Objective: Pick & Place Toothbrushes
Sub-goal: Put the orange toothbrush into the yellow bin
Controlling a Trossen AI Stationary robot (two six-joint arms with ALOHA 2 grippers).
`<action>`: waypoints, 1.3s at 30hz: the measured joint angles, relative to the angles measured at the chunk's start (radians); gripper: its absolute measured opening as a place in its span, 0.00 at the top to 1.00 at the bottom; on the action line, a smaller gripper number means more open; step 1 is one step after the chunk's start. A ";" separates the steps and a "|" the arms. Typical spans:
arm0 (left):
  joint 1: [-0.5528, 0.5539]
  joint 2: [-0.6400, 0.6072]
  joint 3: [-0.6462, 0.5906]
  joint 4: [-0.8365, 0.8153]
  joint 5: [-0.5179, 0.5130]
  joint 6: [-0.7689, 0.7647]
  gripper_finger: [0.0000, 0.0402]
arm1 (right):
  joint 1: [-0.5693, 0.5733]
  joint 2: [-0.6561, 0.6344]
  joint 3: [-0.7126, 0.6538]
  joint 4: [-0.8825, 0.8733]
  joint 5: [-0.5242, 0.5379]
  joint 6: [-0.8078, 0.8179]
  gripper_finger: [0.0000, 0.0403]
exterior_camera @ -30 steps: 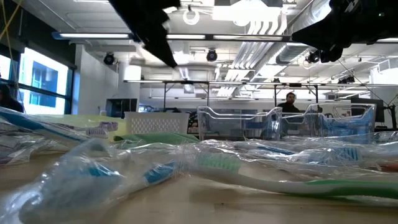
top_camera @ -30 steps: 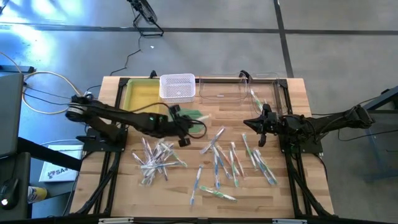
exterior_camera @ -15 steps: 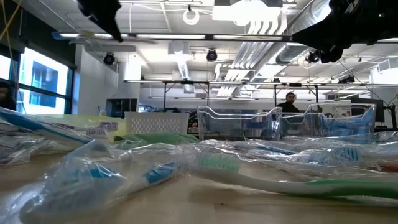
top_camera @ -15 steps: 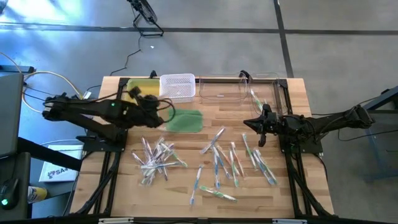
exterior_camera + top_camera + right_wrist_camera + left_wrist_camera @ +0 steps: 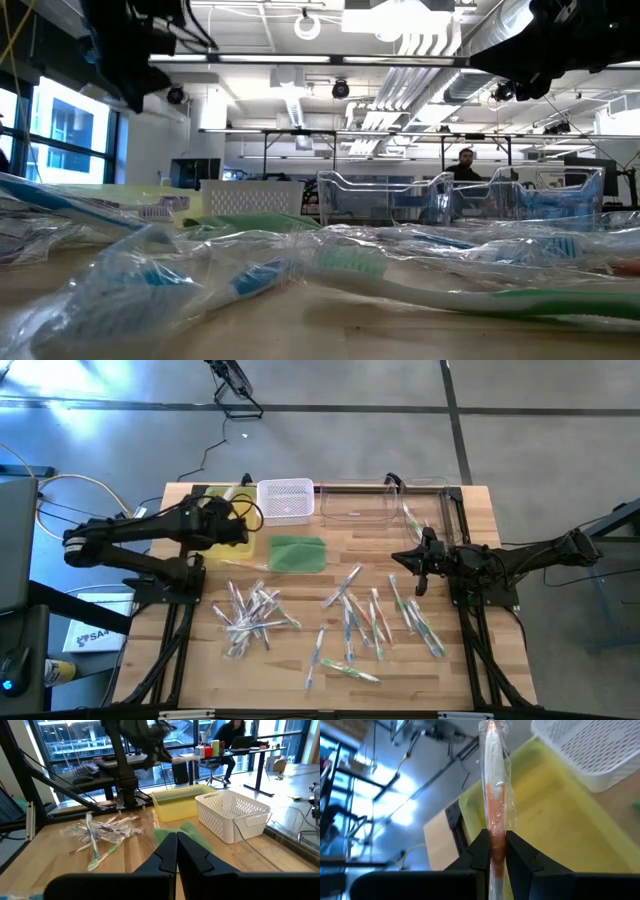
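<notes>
The left pincer (image 5: 495,851) is clamped on a wrapped orange toothbrush (image 5: 494,795), its two dark fingers (image 5: 479,854) closed against the handle so the brush stands out past the tips in its clear wrapper. Seen from above, the left pincer (image 5: 228,518) hangs over the yellow tray (image 5: 243,542) at the worktop's (image 5: 480,690) far left corner, just beside the white basket (image 5: 285,498) on the far edge. A flat green pad (image 5: 297,552) lies on the wood near the tray, toward the middle. The right pincer (image 5: 418,565) sits over the right half of the worktop, near its right edge, its fingers (image 5: 167,851) drawn together with nothing between them. A clear bin (image 5: 385,503) stands on the far edge toward the right corner. The remaining toothbrushes lie loose on the wood: a wrapped cluster (image 5: 252,614) left of centre toward the near edge, and a wider scatter (image 5: 370,620) across the centre and right.
</notes>
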 joint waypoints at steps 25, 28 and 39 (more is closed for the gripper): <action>0.468 0.002 -0.330 0.664 0.447 0.460 0.92 | 0.000 0.000 0.000 0.000 0.000 -0.004 0.99; 0.504 0.002 -0.360 0.686 0.475 0.468 0.92 | 0.000 0.000 0.000 0.000 0.000 -0.006 0.99; 0.585 0.003 -0.484 0.925 0.533 0.518 0.92 | 0.000 0.000 0.000 0.000 0.000 -0.029 0.99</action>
